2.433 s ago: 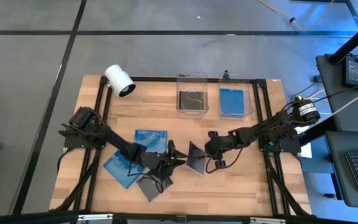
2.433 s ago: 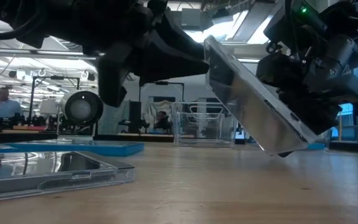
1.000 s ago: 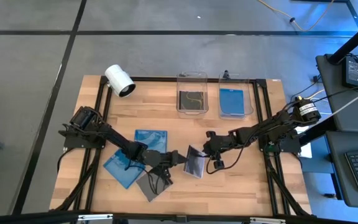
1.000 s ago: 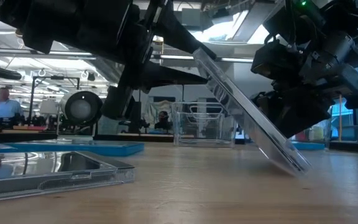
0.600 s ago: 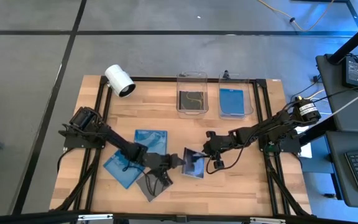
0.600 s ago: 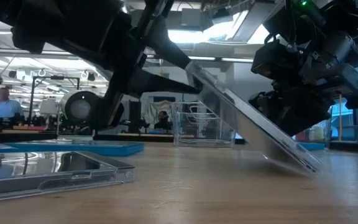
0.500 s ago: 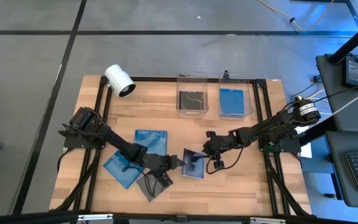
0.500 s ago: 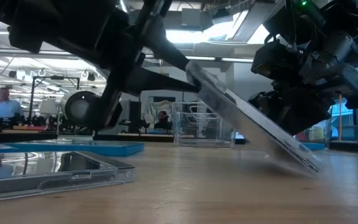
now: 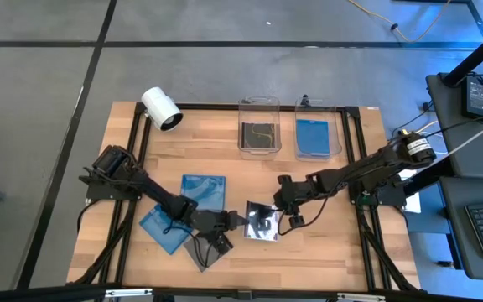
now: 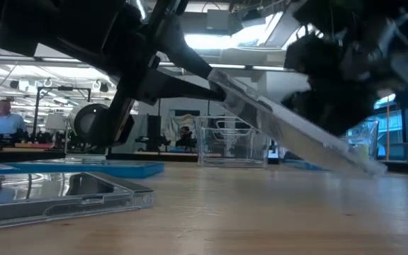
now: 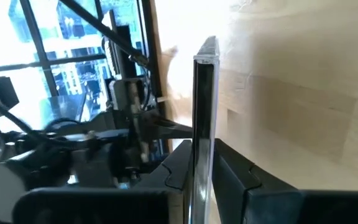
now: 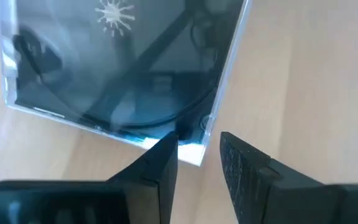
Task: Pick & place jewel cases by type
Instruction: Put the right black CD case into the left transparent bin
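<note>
Left end effector [image 9: 240,220] grips my dark jewel case [image 9: 262,221] by its left edge near the surface [image 9: 325,252] centre, sloping down rightward, while right end effector [image 12: 199,163] moves quickly up, narrowly open, away from its corner.

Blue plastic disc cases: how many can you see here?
3: one translucent blue square case flat at the table's left-centre, a second beside it nearer the front-left, a third inside the clear right bin. Others could be hidden.

One camera hangs high and looks straight down on the whole table [image 9: 325,252]. One sits low at table height, looking across into the room. Each wrist camera looks very close past its own fingers. All four see the tilted dark case [image 9: 262,221].
</note>
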Controlling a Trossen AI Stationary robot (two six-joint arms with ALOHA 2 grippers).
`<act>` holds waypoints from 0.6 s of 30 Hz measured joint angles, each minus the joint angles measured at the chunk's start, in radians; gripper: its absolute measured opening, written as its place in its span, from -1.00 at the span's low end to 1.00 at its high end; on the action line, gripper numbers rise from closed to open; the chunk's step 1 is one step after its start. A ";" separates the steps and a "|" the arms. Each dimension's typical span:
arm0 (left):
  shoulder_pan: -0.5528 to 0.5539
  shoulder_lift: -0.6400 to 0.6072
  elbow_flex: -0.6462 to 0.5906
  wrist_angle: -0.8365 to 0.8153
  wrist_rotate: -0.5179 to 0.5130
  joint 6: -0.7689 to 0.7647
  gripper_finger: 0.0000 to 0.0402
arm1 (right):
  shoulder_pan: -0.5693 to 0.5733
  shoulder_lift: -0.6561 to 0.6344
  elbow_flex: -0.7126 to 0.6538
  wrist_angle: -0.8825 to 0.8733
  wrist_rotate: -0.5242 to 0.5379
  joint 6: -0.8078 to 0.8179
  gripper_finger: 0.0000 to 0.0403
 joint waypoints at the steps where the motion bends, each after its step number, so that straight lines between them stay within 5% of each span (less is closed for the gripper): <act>1: -0.002 0.000 0.000 0.002 -0.011 -0.005 -0.80 | 0.000 -0.011 0.024 -0.040 0.000 -0.009 -0.39; 9: -0.025 -0.001 0.000 0.002 -0.064 -0.060 -0.81 | 0.000 -0.128 0.150 -0.135 0.036 -0.096 -0.39; 18: -0.040 -0.007 0.000 0.111 -0.465 -0.163 -0.81 | 0.007 -0.300 0.216 -0.331 0.537 0.140 -0.39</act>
